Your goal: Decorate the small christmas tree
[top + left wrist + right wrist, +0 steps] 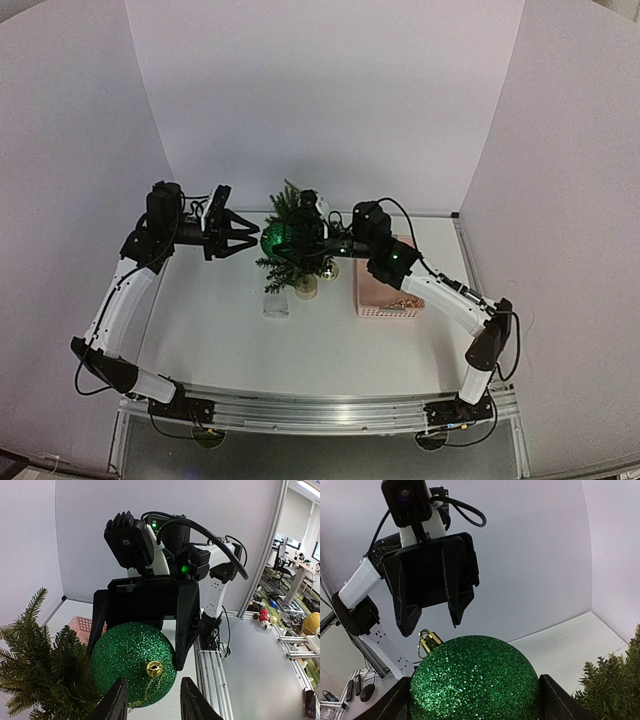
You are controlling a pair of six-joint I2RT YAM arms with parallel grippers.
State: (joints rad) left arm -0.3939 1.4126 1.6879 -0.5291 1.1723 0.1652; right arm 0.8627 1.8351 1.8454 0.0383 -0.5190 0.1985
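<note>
My right jaws clamp the green glittered ball ornament point(131, 660) beside the small dark green fir tree point(283, 212) on the tabletop point(220, 330); my left jaws, part-open and empty, should close squarely on its gold cap point(154, 669).

The bauble point(475, 680) is rough green glitter with a shiny gold metal cap point(428, 641), the small christmas tree point(35, 665) bristly matt needles, the basket point(388, 304) smooth pink plastic.

I count one tree point(290, 215), one green ball point(475, 680), one pink basket point(385, 297), one small gold bauble point(329, 268) and one clear container point(276, 303). I have two grippers: my left gripper point(248, 238) and my right gripper point(137, 657). The basket's contents are too small to count.
</note>
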